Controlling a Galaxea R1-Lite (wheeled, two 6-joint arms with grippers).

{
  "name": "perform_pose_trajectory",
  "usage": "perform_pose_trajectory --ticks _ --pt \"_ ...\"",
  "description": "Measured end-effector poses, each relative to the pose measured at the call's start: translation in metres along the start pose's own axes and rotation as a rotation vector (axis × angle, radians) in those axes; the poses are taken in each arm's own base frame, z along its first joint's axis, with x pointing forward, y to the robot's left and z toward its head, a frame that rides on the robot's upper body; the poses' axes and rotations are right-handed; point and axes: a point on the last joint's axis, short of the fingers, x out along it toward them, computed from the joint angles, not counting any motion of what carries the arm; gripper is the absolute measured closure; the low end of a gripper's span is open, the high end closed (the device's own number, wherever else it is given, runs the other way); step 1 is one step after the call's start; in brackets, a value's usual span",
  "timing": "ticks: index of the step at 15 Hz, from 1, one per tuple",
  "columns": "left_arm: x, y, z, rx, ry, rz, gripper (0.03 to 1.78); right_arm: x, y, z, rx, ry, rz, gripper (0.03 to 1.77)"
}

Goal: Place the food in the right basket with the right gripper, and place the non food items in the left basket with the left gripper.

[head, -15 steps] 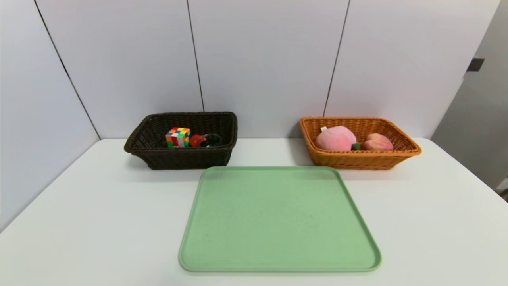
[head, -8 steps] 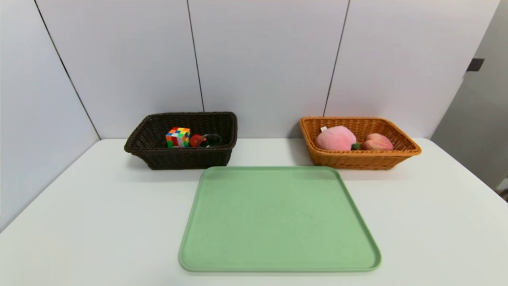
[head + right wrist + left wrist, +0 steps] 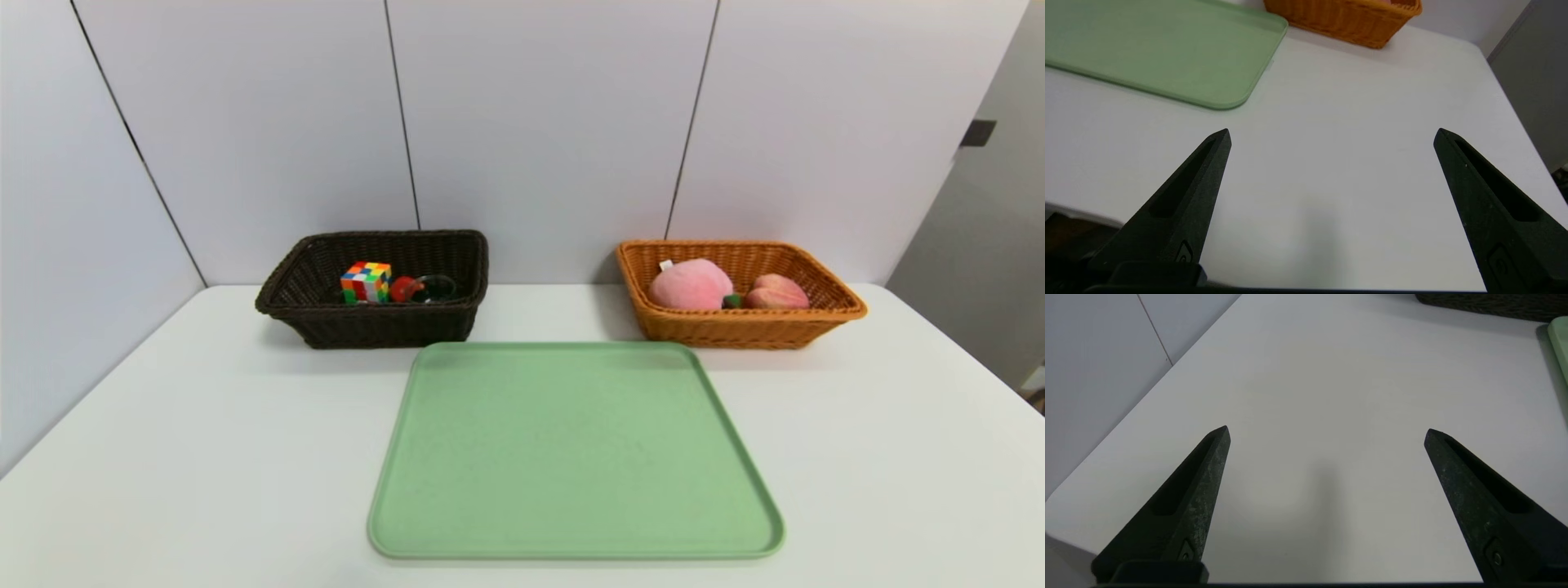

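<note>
White table [image 3: 204,425] set against pale panelled walls [image 3: 539,122]. A green tray [image 3: 571,449] lies at centre. Dark basket [image 3: 326,322] at rear left holds a colour cube [image 3: 366,282] and a red-and-clear item [image 3: 420,288], partly hidden by the rim and hard to identify. Orange basket [image 3: 735,331] at rear right holds two pink plush fruits [image 3: 690,284]. Left gripper [image 3: 1327,433] and right gripper [image 3: 1331,134] hang over bare table near its front edge, jaws wide, holding nothing.
</note>
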Motion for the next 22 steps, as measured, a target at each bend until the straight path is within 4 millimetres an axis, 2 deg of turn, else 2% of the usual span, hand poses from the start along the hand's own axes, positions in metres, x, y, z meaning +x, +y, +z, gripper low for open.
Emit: perform_pose_trajectory --ticks 2,5,10,14,19,22 --pt "0.006 -0.001 -0.006 0.032 -0.073 -0.006 0.12 0.017 0.000 -0.011 -0.012 -0.085 -0.016 0.09" --pt "0.007 -0.003 -0.002 0.063 -0.187 -0.066 0.12 0.031 0.001 -0.024 -0.020 -0.176 -0.036 0.09" --pt "0.004 -0.004 -0.006 0.076 -0.206 -0.179 0.12 0.033 0.002 -0.029 -0.009 -0.165 -0.031 0.09" --pt "-0.004 -0.001 -0.024 0.104 -0.169 -0.263 0.12 0.034 0.002 -0.029 -0.005 -0.165 -0.030 0.09" --pt "-0.007 0.000 -0.026 0.097 -0.201 -0.274 0.12 0.034 0.001 -0.032 0.005 -0.136 -0.076 0.09" --pt "-0.007 0.000 -0.026 0.096 -0.204 -0.274 0.12 0.036 0.002 -0.042 0.073 -0.049 -0.101 0.09"
